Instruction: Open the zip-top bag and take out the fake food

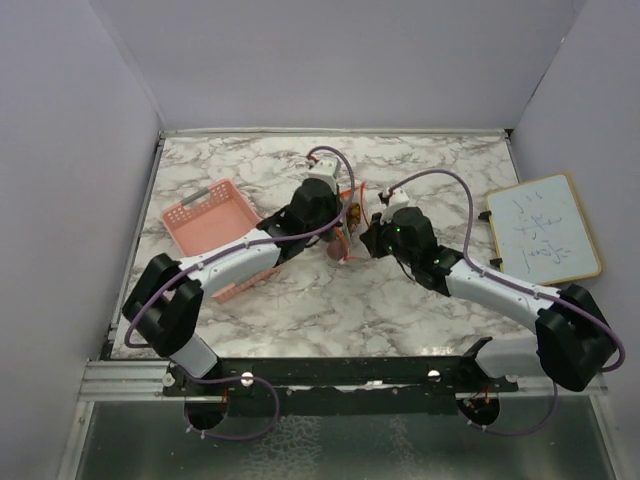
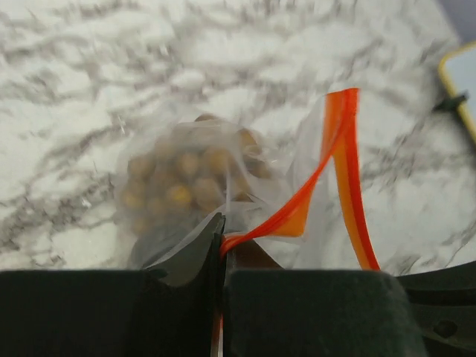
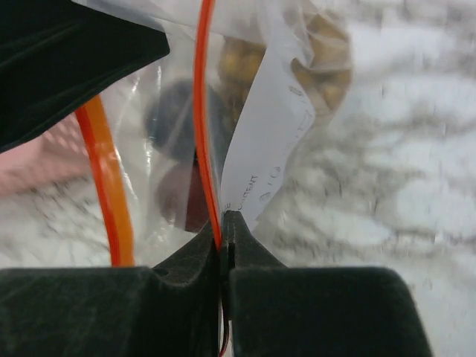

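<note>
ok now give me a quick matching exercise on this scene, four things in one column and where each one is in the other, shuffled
Things:
1. zip-top bag
2. grape bunch
3. pink basket
4. whiteboard

Places:
a. by the right edge of the table
b. pinched at its mouth by the left gripper and the right gripper
c. inside clear plastic
d. left of the bag, partly hidden by an arm

Pairs: 1-b, 2-c, 3-d, 4-a
</note>
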You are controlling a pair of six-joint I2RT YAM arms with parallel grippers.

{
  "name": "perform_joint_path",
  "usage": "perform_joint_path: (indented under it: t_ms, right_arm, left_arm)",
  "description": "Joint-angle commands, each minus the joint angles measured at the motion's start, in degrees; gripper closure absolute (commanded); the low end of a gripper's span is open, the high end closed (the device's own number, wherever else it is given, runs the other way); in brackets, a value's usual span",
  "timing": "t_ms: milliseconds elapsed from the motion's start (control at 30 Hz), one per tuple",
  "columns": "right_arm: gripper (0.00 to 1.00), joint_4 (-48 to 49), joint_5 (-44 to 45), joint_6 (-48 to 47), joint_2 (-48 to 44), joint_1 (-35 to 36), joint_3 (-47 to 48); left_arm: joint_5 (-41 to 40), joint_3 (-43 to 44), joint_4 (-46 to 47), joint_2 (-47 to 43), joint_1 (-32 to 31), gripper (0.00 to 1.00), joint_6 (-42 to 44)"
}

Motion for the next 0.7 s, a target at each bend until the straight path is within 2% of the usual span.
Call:
perform_joint_path:
  t_ms: [0,100,133,233,300,367,500,600,667]
  right_arm:
    - [0.99,2.4,2.6,4.3,-0.4,0.0,-8.7]
    - [0.97,2.4,5.3,5.0,-2.8,0.0,-12.5]
    - [0.94,1.5,6.7,4.9,-4.1,0.0,-13.3]
    - [0.71,-3.5,12.3,5.9,-8.9,0.0,-14.5]
    - [0.65,-6.4,14.1,6.6,-12.9,0.0,-15.4]
    - [0.71,-8.8,13.2,6.5,-17.4,0.0,-15.9]
    - [0.75,-14.8,9.3,7.7,-25.7,0.0,-14.3]
    - [0.97,-14.5,5.7,8.4,-30.8,0.0,-13.9]
    - [0.99,-12.3,3.3,8.3,-31.6,0.0,-14.0]
  left_arm:
    - [3.4,-2.2,-3.3,4.2,-3.6,1.00,2.6]
    - [4.4,-2.9,-2.1,6.0,-4.5,1.00,2.0]
    - [5.2,-3.0,-1.6,6.2,-4.7,1.00,1.9]
    - [7.0,-2.6,-1.5,6.7,-5.1,1.00,2.2]
    - [7.7,-2.4,-1.5,7.2,-5.3,1.00,2.2]
    - [7.8,-2.4,-1.6,7.6,-5.7,1.00,2.1]
    - [7.5,-2.6,-2.1,7.6,-6.6,1.00,1.5]
    - [7.6,-2.1,-2.2,7.3,-7.4,1.00,1.1]
    - [7.9,-1.8,-2.0,7.2,-7.8,1.00,0.5]
